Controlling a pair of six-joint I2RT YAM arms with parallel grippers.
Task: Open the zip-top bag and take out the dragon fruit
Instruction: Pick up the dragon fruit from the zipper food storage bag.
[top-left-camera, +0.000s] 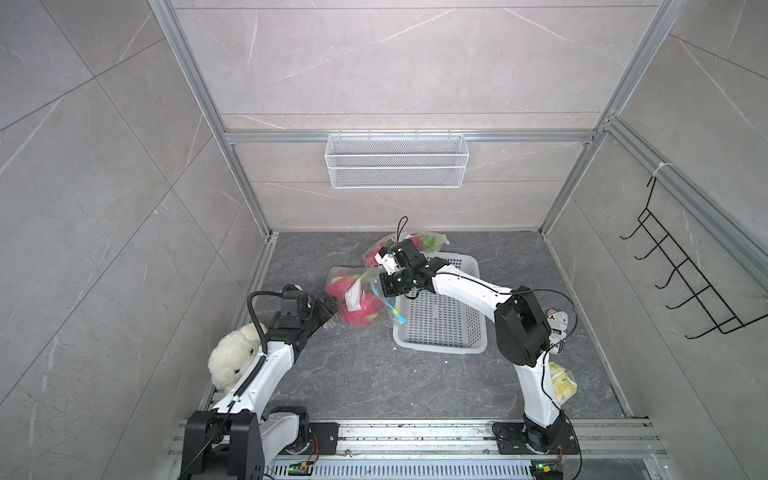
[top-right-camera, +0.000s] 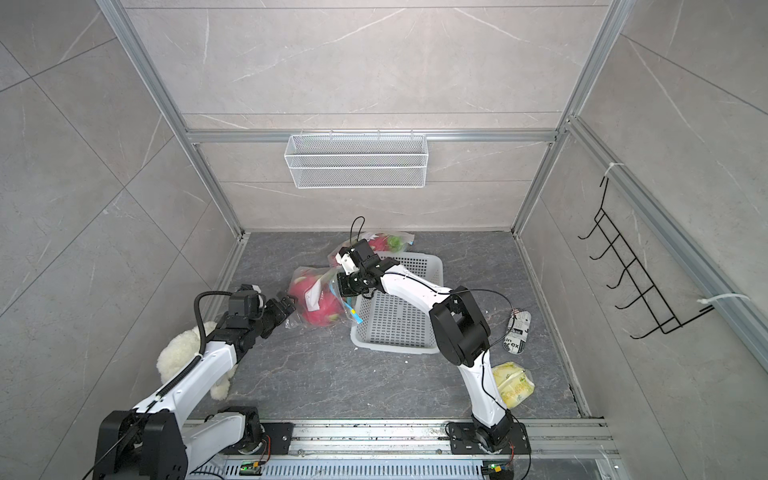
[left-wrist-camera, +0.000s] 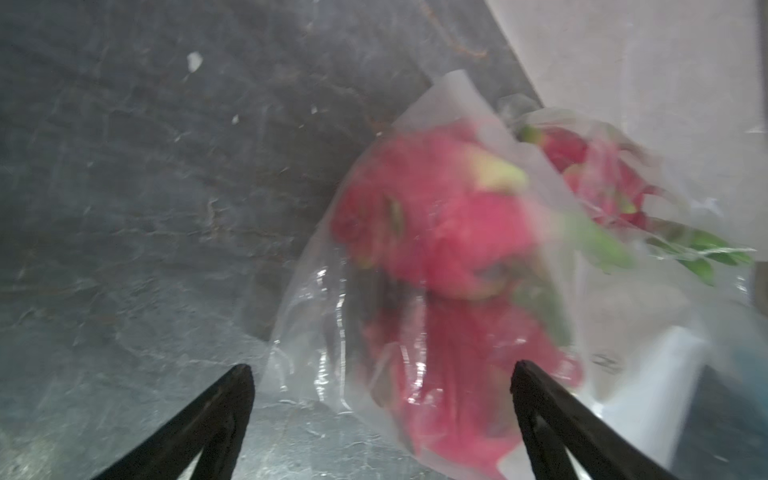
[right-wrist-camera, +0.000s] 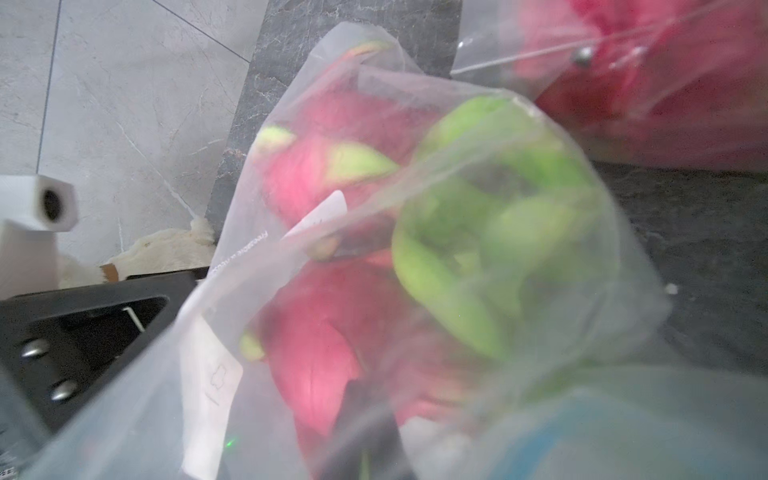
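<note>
Basket: the white plastic basket (top-left-camera: 440, 320) sits under my right forearm, just behind my right gripper.
Zip-top bag: the clear zip-top bag (top-left-camera: 353, 297) stretches between my two grippers.
Second bag: a second bag (top-left-camera: 419, 243) lies beyond my right gripper.
Dragon fruit: the dragon fruit (left-wrist-camera: 436, 232), magenta with green tips, is inside the zip-top bag, straight ahead of my left gripper.
Left gripper: my left gripper (left-wrist-camera: 380, 374) is spread wide at the bag's bottom end, gripping nothing.
Right gripper: my right gripper (top-left-camera: 383, 284) is pressed together on the bag's blue zip edge.
</note>
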